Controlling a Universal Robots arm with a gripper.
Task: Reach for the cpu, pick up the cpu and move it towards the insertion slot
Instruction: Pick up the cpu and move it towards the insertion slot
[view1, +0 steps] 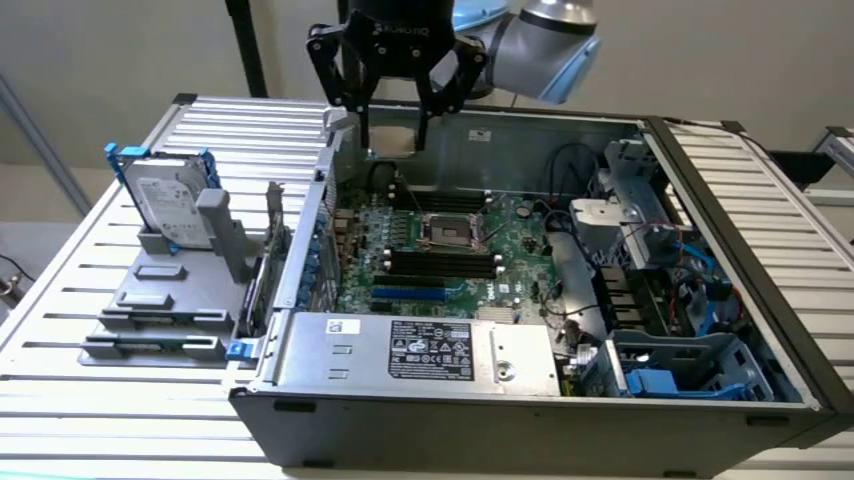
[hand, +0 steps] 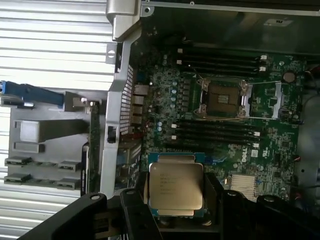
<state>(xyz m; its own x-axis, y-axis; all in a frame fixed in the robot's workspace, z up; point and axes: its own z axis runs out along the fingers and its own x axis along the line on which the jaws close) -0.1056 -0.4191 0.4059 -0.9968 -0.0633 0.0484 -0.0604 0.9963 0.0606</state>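
The arm's black jaws (view1: 396, 140) close on the flat square silvery-tan cpu (hand: 176, 186), suspended above the green board, apart from the metal-framed square insertion slot (view1: 445, 235).

You've got the cpu (hand: 176, 186), a flat square chip with a silvery top and green rim, face-up and level over the green board. The insertion slot (hand: 223, 99) (view1: 446, 233) sits apart from it: shiny metal frame, dark centre, between the black memory slots.
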